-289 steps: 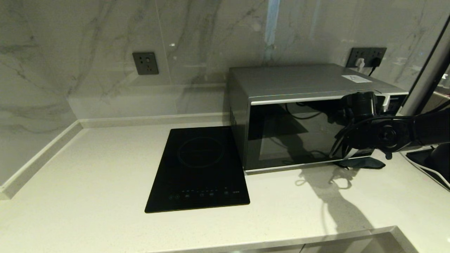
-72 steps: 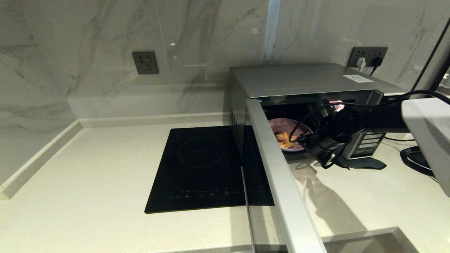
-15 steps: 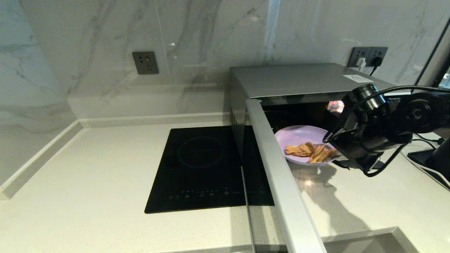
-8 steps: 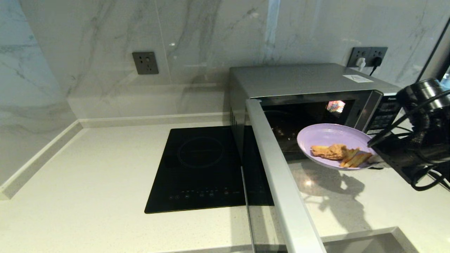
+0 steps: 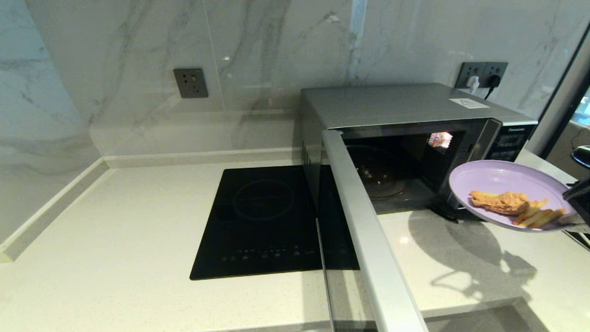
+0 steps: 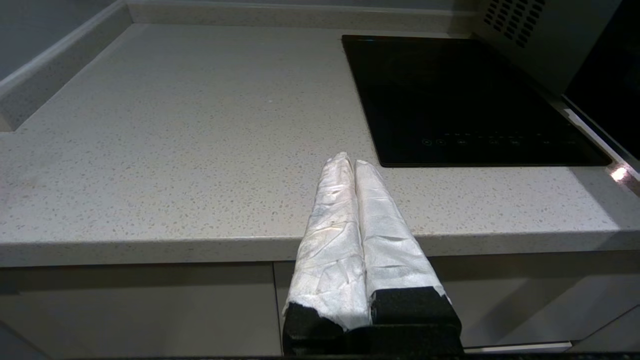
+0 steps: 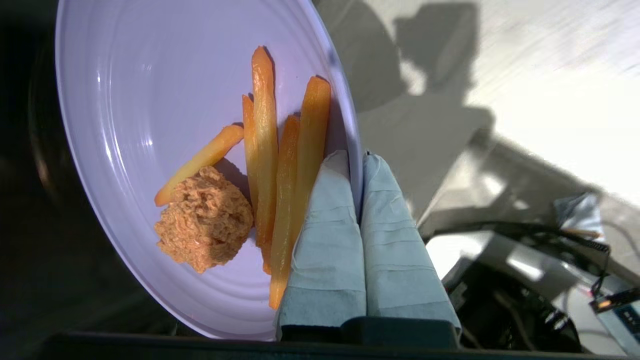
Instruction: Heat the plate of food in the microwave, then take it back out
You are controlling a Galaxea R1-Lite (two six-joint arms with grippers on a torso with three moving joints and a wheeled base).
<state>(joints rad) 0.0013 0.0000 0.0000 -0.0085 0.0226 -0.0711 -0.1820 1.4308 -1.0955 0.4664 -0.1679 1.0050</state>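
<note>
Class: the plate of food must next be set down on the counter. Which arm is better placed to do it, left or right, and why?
Right. Its end effector already pinches the rim of the plate of food, held above the counter outside the microwave. The left end effector is parked, shut, at the counter's front edge.

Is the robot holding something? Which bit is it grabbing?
Yes. The right gripper holds the plate of food by its rim, jaws pinched on the edge beside the fries. The left gripper holds nothing.

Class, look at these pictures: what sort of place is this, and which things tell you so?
Most likely a home kitchen: a microwave with its door open, an induction cooktop set on a stone countertop, and a marble-look wall with power sockets.
</note>
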